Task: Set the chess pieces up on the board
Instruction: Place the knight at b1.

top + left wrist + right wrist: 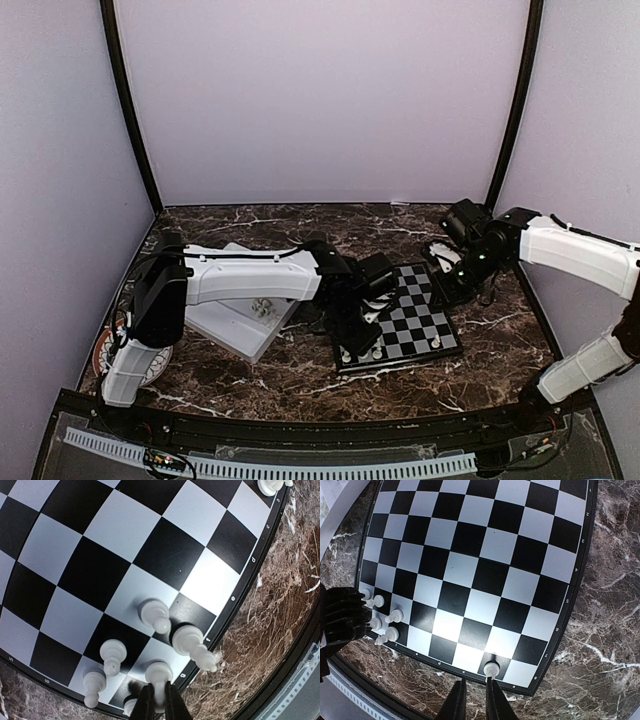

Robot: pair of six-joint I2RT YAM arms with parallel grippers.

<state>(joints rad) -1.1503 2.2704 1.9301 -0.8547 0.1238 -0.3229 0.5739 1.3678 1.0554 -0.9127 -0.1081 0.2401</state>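
At the near left corner of the board [170,555], my left gripper [159,694] is clamped on a white piece [159,671], seemingly placing it; next, let go without toppling neighbours [155,615]

Hidden and clipped — around the board

In the left wrist view the head of a white piece [159,672] is masked by the pinched fingers [145,705] of the left gripper [159,689], themselves cut by the lower edge. A second white piece [270,485] is clipped at the top. From above, the board [425,320] is partly covered by the left arm [250,278]. The chess pieces [437,343] are too small to be identified — likewise the contents of the half-hidden white tray [235,340].
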